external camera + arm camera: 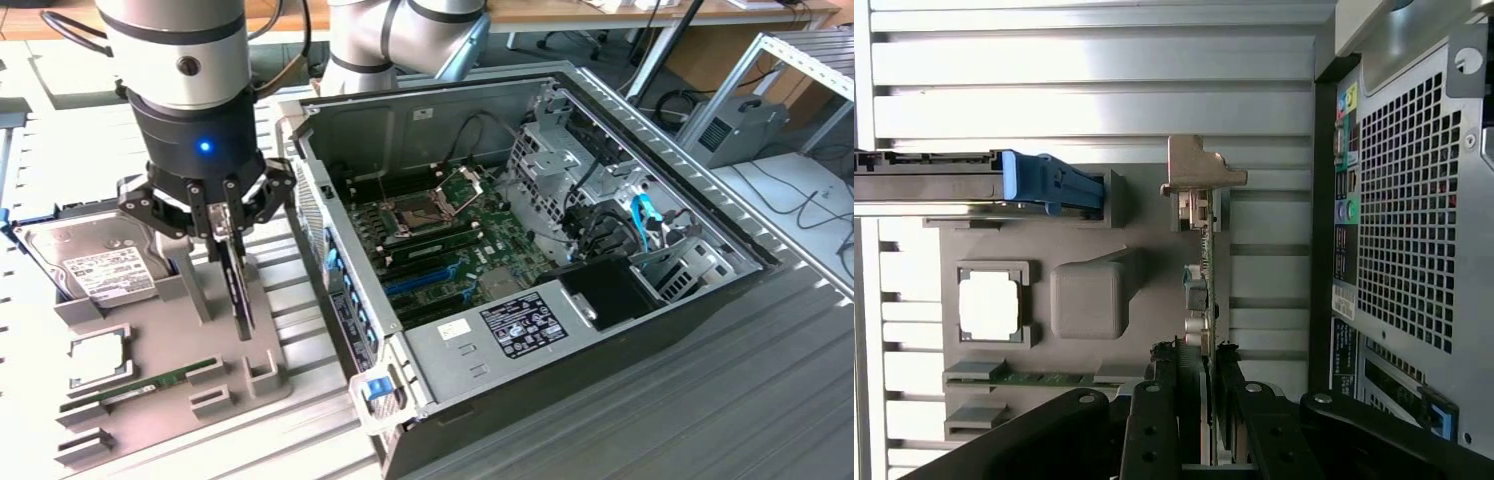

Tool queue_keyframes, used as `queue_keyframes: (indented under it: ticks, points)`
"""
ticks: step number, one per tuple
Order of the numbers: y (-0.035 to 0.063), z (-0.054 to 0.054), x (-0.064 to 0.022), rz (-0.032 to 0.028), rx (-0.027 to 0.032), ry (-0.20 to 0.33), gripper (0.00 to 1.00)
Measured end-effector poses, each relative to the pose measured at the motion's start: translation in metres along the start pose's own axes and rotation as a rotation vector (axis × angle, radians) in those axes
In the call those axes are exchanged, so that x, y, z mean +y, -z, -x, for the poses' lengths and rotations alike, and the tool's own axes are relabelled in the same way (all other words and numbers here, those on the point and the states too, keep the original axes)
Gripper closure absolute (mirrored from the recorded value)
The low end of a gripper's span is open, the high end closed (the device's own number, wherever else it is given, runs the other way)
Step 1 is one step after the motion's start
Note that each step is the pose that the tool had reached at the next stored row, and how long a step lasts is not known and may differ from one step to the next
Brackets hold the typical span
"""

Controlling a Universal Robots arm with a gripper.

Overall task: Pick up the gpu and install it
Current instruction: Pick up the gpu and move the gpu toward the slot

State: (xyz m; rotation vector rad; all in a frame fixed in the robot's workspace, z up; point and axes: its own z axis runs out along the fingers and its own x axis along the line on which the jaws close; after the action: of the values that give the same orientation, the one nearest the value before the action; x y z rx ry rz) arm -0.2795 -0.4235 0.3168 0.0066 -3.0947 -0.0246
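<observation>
**Status: GPU installation, pick-up stage, exterior view's left to right**

1. Hard drive (94, 265): silver with a white label, seated at the left end of the grey holder tray (171, 335). Not part of the job.
2. Processor chip (100, 358) and memory stick (150, 384): lying in their own recesses at the near end of the same tray, both apart from the hand.
3. Hand (230, 245): pointing straight down over the tray's right half, its fingers clamped from both sides on the top edge of the gpu (242, 295). The wrist view confirms it, with a finger pressed on each face of the card.
4. The gpu: held on edge and upright, hanging from the hand towards the tray. In the wrist view its silver end bracket (1199, 170) lies over the tray's slotted holder. Whether the lower edge has cleared that holder cannot be told.
5. Computer case (334, 290): just beside the tray on the slatted tabletop (747, 400), lying on its side with the panel off.
6. Motherboard (454, 235): exposed inside the case. The blue expansion slots (427, 278) have no card in them.

**Done:** the card is gripped.
**Outstanding, by judgement:** everything after the grasp, namely carrying the card to the case, lining it up with a slot and seating it. The job is judged to be in its early part.
</observation>
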Motion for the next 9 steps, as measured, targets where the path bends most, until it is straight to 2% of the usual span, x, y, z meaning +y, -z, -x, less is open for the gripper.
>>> queue_keyframes:
  ticks: [9]
  points:
    - [0.0053,-0.0003,0.0001,-0.0001,0.0001,0.0,0.73]
